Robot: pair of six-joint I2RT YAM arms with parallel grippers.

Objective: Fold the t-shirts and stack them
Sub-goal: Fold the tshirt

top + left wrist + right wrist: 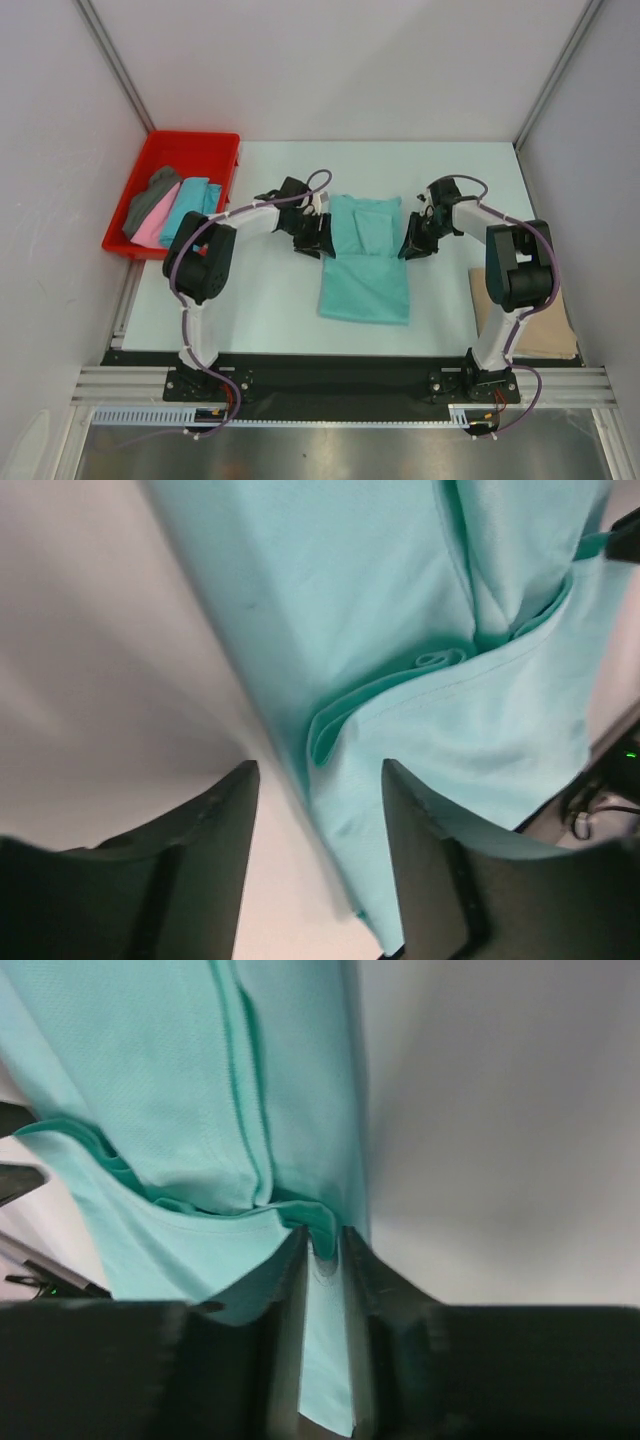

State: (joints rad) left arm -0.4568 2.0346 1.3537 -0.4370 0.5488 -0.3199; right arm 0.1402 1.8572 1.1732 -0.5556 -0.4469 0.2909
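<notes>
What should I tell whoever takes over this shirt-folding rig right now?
Left claw: open, at the left edge of the mint green t-shirt.
Right claw: nearly closed around that shirt's right-edge fold; grip unclear.
Mint green t-shirt: mid-table, partly folded.
Tan board: flat by the right arm's base.
Dark grey t-shirt, pink t-shirt, turquoise t-shirt: bunched in the red tray.
Left to do: finish the mint fold, fold the tray's three, stack all.

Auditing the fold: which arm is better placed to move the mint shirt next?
Right, probably. The right end effector is nearly closed around the shirt at its folded edge, grip unclear; the left end effector stands open over the opposite edge, holding nothing.
</notes>
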